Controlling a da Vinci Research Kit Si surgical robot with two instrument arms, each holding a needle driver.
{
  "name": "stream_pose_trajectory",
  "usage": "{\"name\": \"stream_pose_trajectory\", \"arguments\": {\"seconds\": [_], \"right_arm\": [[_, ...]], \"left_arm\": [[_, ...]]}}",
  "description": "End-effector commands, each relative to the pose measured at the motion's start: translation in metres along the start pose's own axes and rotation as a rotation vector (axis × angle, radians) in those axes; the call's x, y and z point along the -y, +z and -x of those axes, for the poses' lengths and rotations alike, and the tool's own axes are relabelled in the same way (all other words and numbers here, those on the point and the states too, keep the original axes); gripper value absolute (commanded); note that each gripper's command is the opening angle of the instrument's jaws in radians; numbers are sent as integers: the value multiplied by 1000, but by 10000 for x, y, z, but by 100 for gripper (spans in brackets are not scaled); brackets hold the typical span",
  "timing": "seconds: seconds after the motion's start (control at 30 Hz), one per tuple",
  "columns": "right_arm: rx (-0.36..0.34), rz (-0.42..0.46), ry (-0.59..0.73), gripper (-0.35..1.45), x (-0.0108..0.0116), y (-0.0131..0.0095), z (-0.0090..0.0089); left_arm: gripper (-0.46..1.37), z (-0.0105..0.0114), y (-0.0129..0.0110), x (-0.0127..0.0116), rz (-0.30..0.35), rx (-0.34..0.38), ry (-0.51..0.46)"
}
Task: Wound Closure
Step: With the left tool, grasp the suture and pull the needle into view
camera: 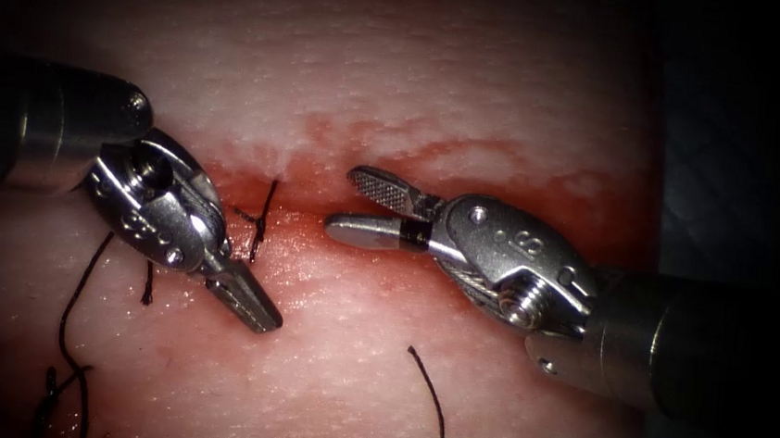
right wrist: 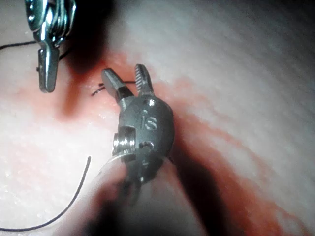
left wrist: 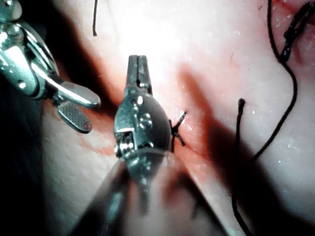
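Observation:
A tied stitch (camera: 260, 223) with short cut ends crosses the reddened cut in the tissue (camera: 419, 82). My left tool (camera: 257, 315) comes in from the left, and its shut jaws hold nothing, their tip just below the stitch. To the right of the stitch, my right tool (camera: 347, 204) has its jaws open and empty, pointing at the stitch. In the left wrist view the left tool (left wrist: 139, 69) is shut, with the stitch (left wrist: 176, 130) beside its wrist. The right wrist view has the right tool (right wrist: 125, 73) open near the stitch (right wrist: 98, 90).
A loose curved piece of thread (camera: 432, 399) lies on the tissue below the right tool. A long dark thread (camera: 76, 315) runs down the left side, with a short cut end (camera: 148, 284) near it. Red fluid (camera: 469, 160) stains the tissue along the cut.

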Motion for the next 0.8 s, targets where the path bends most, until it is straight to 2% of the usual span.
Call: {"name": "stream_pose_trajectory", "arguments": {"seconds": [0.03,0.3,0.8], "right_arm": [[0,2,0,29,0,0,0],[1,2,1,31,-1,-1,-1],[1,1,-4,31,0,-2,-2]], "left_arm": [[-35,0,0,0,9,0,6],[-35,1,-3,0,3,1,-52],[-35,1,-1,-3,-1,6,-51]]}}
